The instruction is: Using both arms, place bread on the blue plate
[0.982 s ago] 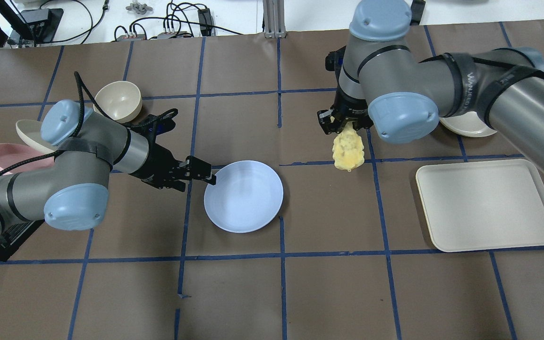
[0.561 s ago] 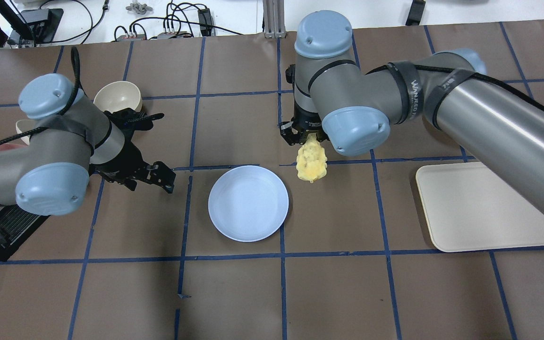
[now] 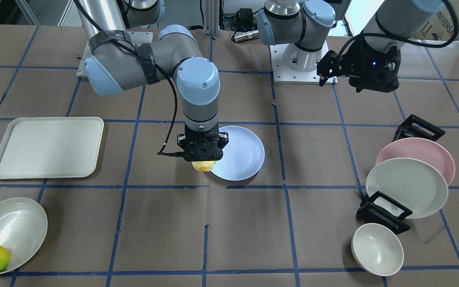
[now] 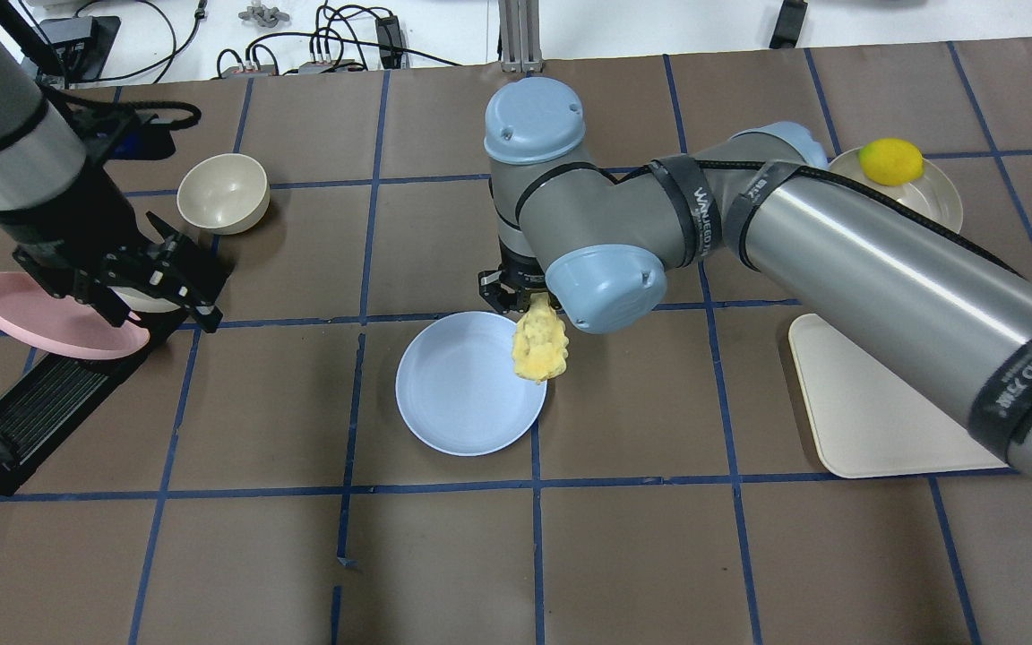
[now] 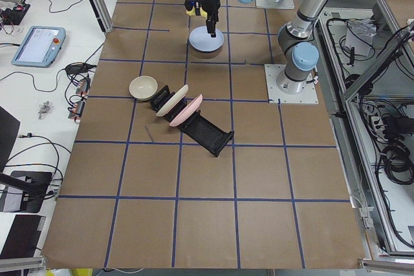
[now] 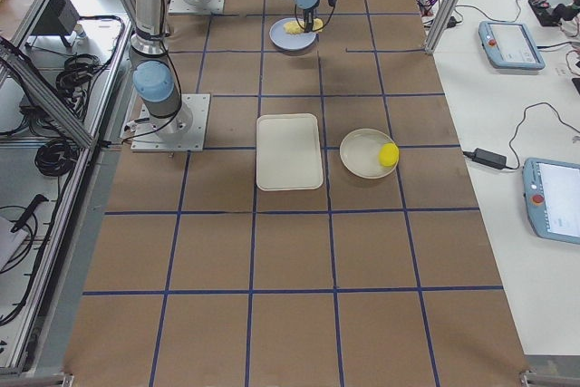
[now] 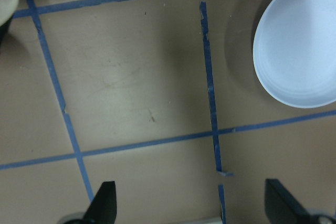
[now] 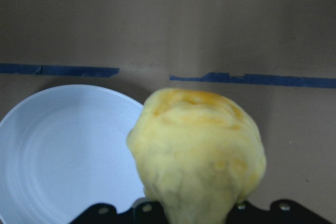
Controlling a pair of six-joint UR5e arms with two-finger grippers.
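My right gripper (image 4: pixel 527 309) is shut on the upper end of the bread (image 4: pixel 541 348), a pale-yellow bumpy loaf that hangs down from it. The bread hangs over the right rim of the blue plate (image 4: pixel 458 399), which lies flat on the table. In the right wrist view the bread (image 8: pixel 199 156) fills the middle, with the plate (image 8: pixel 58 150) to its left. In the front view the gripper (image 3: pixel 202 157) covers most of the bread (image 3: pixel 203 166). My left gripper (image 4: pixel 171 300) is open and empty, raised far left of the plate; its wrist view shows the plate (image 7: pixel 299 51) at upper right.
An off-white tray (image 4: pixel 874 421) lies to the right. An off-white plate (image 4: pixel 937 202) with a lemon (image 4: pixel 890 161) sits at the back right. A beige bowl (image 4: pixel 222 193), a pink plate (image 4: pixel 32 318) and a black rack (image 4: pixel 50 412) are at the left.
My right arm has carried the bread left, from beside the tray to over the plate's right rim. My left gripper has pulled back left from the plate's rim and risen.
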